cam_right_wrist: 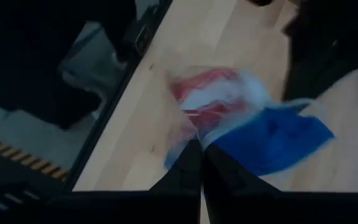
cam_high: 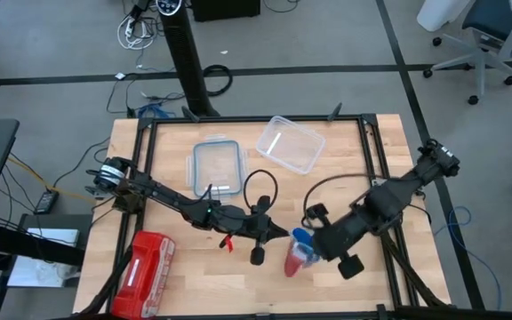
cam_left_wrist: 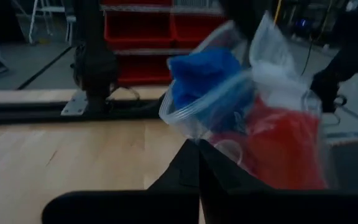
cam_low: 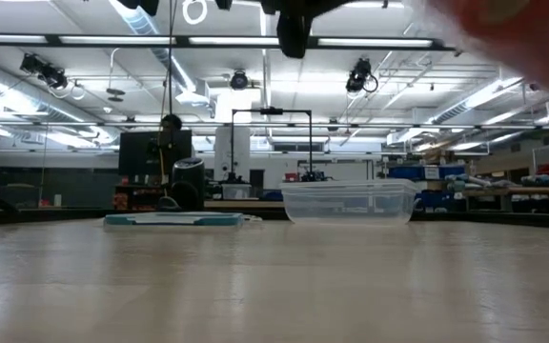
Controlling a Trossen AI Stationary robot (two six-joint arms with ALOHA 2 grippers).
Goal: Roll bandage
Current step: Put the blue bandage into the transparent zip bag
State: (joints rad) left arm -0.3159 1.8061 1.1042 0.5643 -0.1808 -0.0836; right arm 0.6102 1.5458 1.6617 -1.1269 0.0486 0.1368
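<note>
Counting one bandage [cam_high: 302, 236] (two tools [cam_high: 278, 233] [cam_high: 314, 249])

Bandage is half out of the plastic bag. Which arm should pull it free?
Right, probably. The right end effector is already shut on the blue bandage at the mouth of the plastic bag. The left end effector is pinched on the bag's edge, so it is better placed to hold the bag.

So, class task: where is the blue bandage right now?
In the high view the bandage sits near the table's front edge, right of centre, poking from a clear bag of red rolls, between the left pincer and right pincer.
</note>
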